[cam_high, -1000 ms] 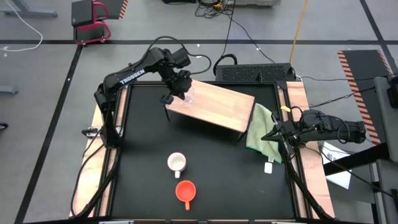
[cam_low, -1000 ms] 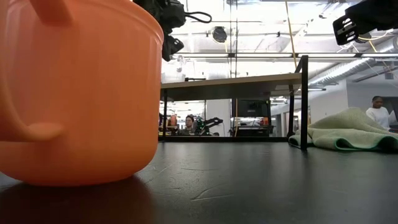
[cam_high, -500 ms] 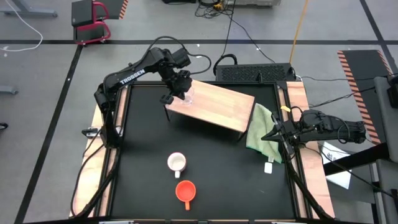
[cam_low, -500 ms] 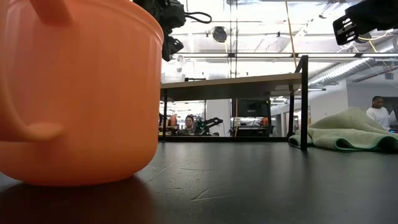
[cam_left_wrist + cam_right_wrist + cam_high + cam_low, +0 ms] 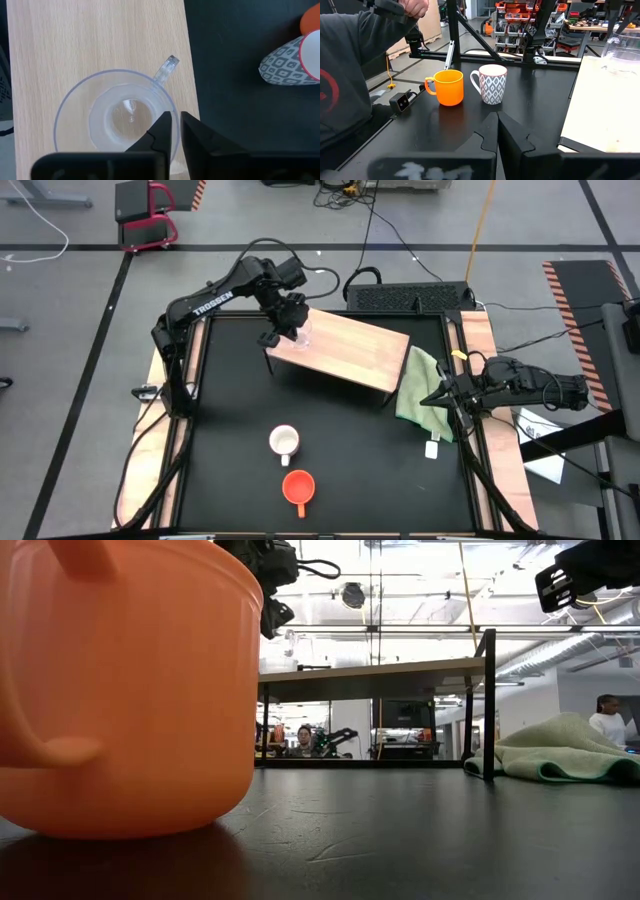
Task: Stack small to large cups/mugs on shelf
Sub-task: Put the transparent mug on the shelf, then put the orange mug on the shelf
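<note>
The small clear cup (image 5: pixel 115 115) stands upright on its base at the far left corner of the wooden shelf (image 5: pixel 345 345). My left gripper (image 5: pixel 175 127) hangs over it, pointing steeply down, open by a narrow slit. The cup's wall next to the handle (image 5: pixel 167 70) lies in that slit. The white patterned mug (image 5: pixel 285 442) and the orange mug (image 5: pixel 298 486) stand upright on the black table near its front. My right gripper (image 5: pixel 497 122) waits shut and level at the table's right edge, holding nothing. My left gripper straddles the clear cup's rim (image 5: pixel 172 112) from above. One finger (image 5: pixel 161 131) is inside the cup and the other (image 5: pixel 195 135) is outside, close to the handle. The cup rests on the shelf. I cannot tell whether the fingers touch the wall.
A green cloth (image 5: pixel 418 385) lies bunched against the shelf's right end, with a small white tag (image 5: pixel 432 448) nearby. The shelf stands on thin black legs (image 5: pixel 489 705). A person in a dark sleeve (image 5: pixel 345 75) is beside the table's near edge. Open black tabletop lies between the mugs and the shelf.
</note>
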Robot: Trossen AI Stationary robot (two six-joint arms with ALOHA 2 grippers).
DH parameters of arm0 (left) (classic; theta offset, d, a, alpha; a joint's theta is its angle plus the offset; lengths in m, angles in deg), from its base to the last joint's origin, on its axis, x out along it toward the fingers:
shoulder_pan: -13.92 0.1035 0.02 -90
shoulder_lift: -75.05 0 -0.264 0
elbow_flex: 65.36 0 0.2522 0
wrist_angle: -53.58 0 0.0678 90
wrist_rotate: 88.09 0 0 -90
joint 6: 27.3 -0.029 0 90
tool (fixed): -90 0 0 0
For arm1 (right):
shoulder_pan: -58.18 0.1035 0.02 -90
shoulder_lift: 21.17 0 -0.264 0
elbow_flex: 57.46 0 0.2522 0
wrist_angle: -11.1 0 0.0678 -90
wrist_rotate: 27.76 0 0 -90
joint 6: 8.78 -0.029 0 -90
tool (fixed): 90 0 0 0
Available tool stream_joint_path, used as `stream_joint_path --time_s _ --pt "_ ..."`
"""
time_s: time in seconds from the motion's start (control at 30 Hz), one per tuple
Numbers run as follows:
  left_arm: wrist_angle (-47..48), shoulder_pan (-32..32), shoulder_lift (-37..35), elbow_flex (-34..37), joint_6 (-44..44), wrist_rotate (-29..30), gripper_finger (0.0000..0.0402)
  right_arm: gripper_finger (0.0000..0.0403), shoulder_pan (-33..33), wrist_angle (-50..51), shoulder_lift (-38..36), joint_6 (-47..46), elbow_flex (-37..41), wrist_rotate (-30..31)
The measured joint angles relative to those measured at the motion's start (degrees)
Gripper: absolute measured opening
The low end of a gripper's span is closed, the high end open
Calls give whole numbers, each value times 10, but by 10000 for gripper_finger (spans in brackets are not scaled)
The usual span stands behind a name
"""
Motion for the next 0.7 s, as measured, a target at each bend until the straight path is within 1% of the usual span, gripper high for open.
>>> stream_joint_path --time_s 0.33,0.7 --pt "0 0 0 0 9 0 81 0 0 0 0 0 0 0" --pt "0 0 0 0 11 0 82 0 0 0 0 0 0 0"
